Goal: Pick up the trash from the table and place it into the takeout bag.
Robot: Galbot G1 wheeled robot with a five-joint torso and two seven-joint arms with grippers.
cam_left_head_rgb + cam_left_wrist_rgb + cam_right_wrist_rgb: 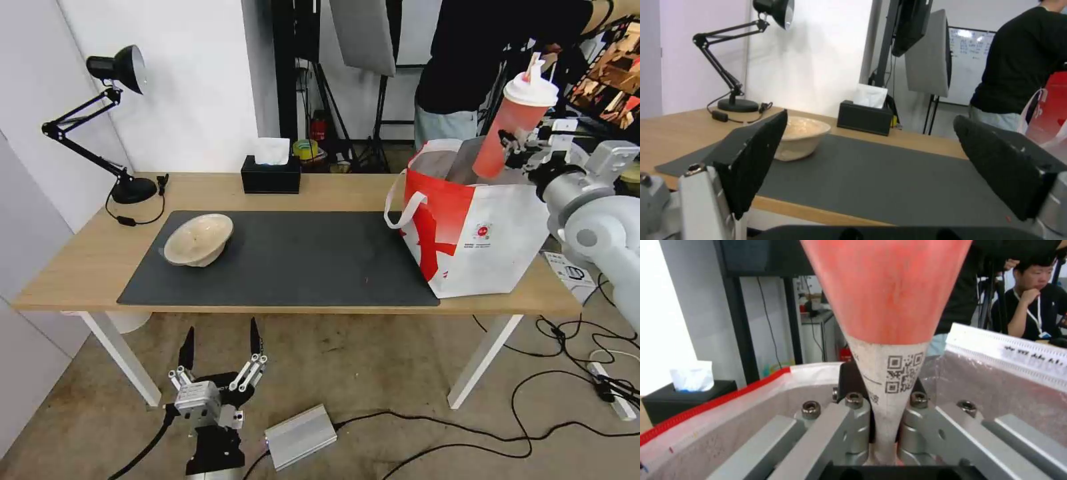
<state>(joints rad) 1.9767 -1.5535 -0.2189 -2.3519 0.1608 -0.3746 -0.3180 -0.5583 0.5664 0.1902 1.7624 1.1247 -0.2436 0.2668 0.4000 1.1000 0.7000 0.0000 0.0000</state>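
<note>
Right gripper (513, 148) is clamped on the red drink cup (513, 127), holding it tilted above the open mouth of the takeout bag (480, 230), which stands at the right end of the table (80, 263). From the right wrist, the jaws pinch the cup's tapered lower part (889, 380) with the foil lining (996, 390) on both sides; the cup's base is hidden between the fingers and the bag's inside floor can't be made out.

Left gripper (220, 347) hangs low in front of the table's near edge, jaws spread wide, holding nothing. In its wrist view the black pads (758, 156) frame the beige pulp bowl (800, 136), one pad covering part of it.

Pulp bowl (199, 239) sits upright at the left end of the dark grey mat (300, 263). Middle of the mat is bare between bowl and bag. Black tissue box (271, 172) at the far edge, desk lamp (113, 120) at far left corner, both well apart from the bowl. Bag's right side is cut off by the right arm.
</note>
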